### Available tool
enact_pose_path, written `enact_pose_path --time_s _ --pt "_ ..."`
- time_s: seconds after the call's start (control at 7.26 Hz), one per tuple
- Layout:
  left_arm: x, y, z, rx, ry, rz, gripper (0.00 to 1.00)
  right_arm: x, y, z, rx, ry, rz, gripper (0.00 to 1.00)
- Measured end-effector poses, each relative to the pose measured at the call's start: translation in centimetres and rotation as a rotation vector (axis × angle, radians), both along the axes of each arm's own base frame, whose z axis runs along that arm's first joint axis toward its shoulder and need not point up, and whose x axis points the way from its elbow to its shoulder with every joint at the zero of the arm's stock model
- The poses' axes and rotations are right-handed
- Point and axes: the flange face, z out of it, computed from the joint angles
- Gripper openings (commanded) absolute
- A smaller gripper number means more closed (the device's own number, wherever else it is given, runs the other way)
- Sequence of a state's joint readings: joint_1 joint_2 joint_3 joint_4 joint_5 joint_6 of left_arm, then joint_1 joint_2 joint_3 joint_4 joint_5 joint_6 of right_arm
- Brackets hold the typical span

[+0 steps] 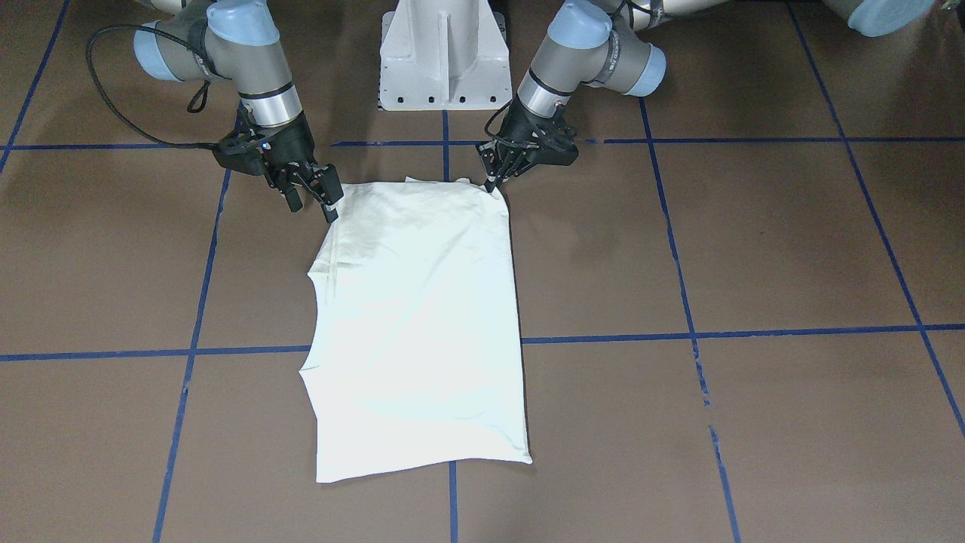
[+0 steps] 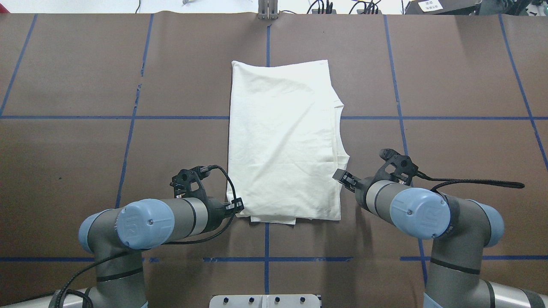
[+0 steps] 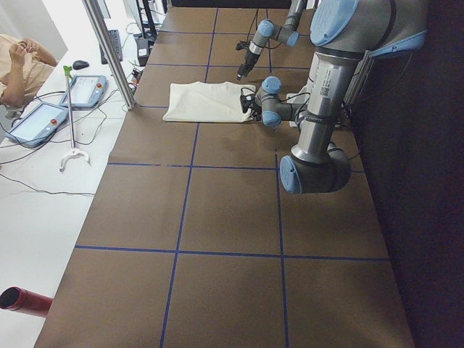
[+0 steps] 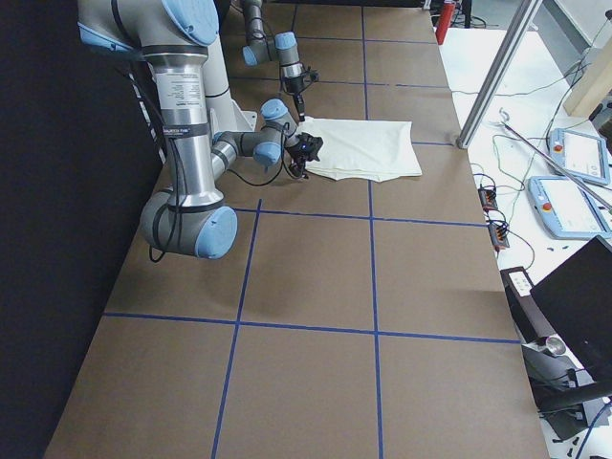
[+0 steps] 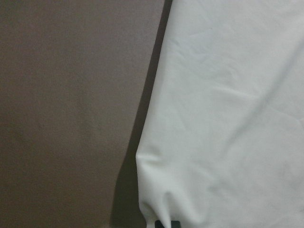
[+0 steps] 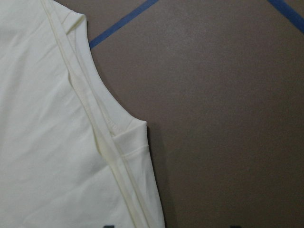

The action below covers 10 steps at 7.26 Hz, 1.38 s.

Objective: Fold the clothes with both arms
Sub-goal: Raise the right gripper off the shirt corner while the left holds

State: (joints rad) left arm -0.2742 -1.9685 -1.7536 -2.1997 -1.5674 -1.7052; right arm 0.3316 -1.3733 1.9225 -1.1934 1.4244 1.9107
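The clothes are one cream-white shirt [image 1: 415, 317] folded into a long rectangle with its plain side up, lying flat mid-table [image 2: 282, 141]. My left gripper [image 1: 494, 186] has its fingers drawn to a point on the near corner of the shirt by the robot's base. In the left wrist view the cloth [image 5: 228, 118] puckers at the bottom edge where it is pinched. My right gripper [image 1: 313, 210] stands open at the opposite near corner. The shirt's seamed edge [image 6: 109, 142] runs up from between its spread fingers. The print is hidden.
The white pedestal base [image 1: 443, 56] stands just behind the shirt. Blue tape lines [image 2: 267, 38] grid the brown table. Off the far side are a metal post [image 3: 109, 51], teach pendants [image 3: 43, 119] and a seated person [image 3: 14, 69].
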Motion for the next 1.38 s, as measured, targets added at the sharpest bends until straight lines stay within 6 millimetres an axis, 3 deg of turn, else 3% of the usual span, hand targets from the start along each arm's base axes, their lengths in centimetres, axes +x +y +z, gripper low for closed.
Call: enact_pose_path --time_s 0.28,0.83,1.38 --pt "-0.1 0.0 -0.3 0.002 0.006 0.0 0.0 -1.4 0.6 -1.3 -0.029 0.014 0.001 0.81" --pt "-0.1 0.1 -0.4 0.002 0.011 0.003 0.0 -3.2 2.4 -0.3 -0.043 0.076 -0.021 0.82" --pt "-0.1 0.1 -0.4 -0.003 0.015 0.004 0.0 -2.7 0.3 -0.5 0.013 0.123 -0.013 0.81"
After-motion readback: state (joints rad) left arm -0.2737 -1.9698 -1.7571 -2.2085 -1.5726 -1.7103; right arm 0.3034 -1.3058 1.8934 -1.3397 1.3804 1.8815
